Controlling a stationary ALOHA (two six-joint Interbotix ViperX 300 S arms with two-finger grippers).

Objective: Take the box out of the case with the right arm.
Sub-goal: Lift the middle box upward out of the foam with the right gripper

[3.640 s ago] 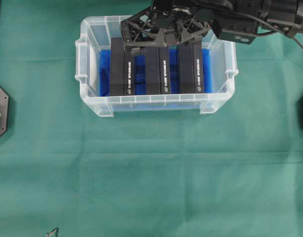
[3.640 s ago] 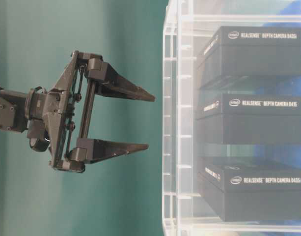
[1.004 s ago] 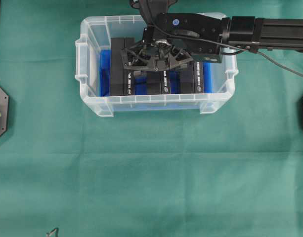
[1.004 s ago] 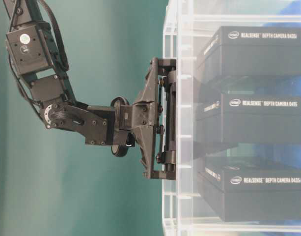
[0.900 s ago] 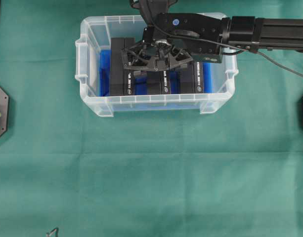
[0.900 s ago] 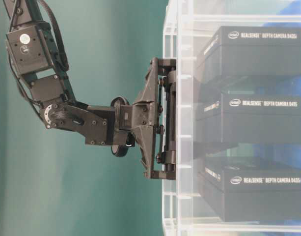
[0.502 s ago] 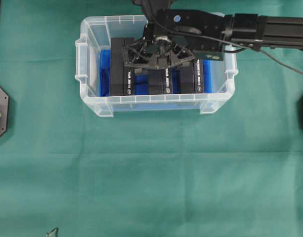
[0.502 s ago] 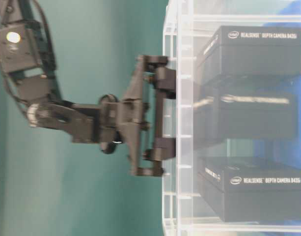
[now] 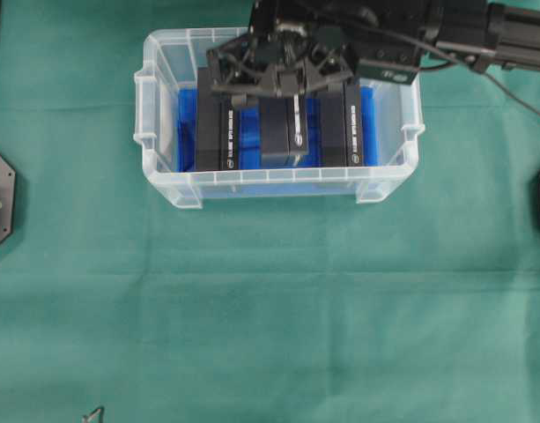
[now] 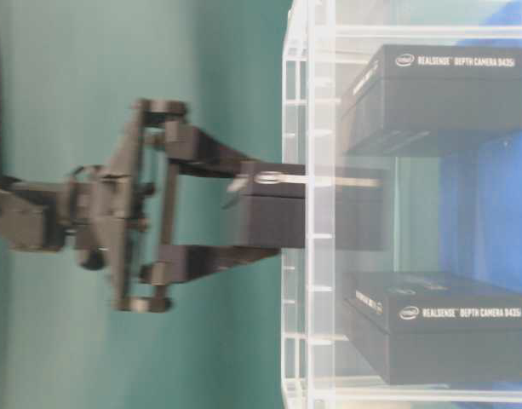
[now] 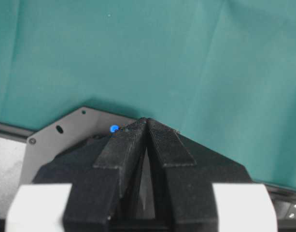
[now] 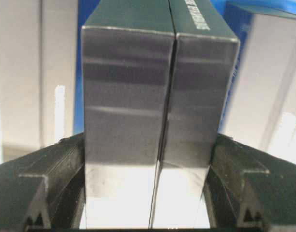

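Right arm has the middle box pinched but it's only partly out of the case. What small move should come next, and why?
Probably keep lifting straight up. The right end effector is clamped on the middle box, which in the table-level view straddles the rim of the case. The two neighbouring boxes flank it, so sideways travel risks snagging.

We see the clear case (image 9: pixel 159 123) on the green cloth (image 9: pixel 270 308), three black boxes standing on its blue lining (image 9: pixel 188 132). The right gripper (image 9: pixel 278 88) reaches in from the top right, its truss fingers astride the middle box (image 9: pixel 283 137).
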